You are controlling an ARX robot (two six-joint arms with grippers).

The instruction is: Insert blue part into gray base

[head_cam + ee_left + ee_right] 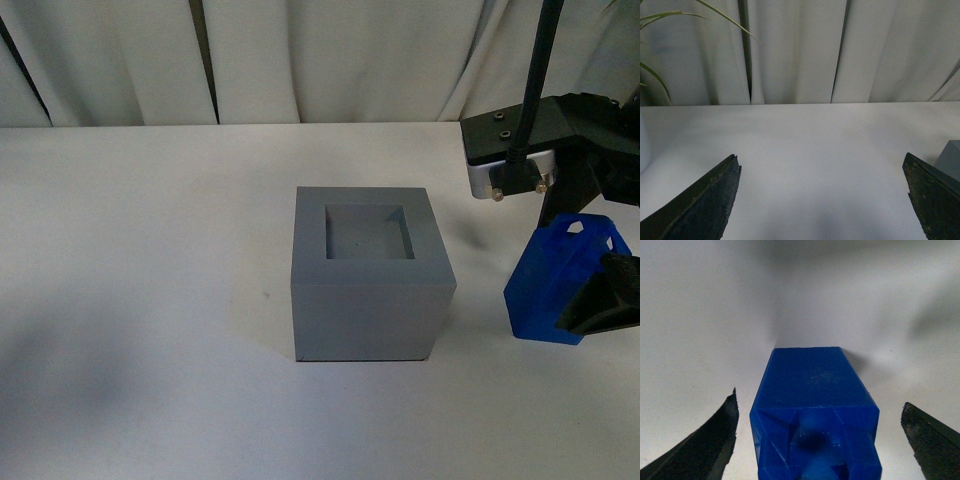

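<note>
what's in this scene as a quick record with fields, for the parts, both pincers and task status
gray base: middle of the white table, upright
recess: in the base's top face, empty
blue part: to the base's right, apart from it, tapered end up
right pincer: open, fingers either side of the blue part, gaps on both sides
left pincer: open, nothing between its fingers
task status: blue part not yet inserted
</note>
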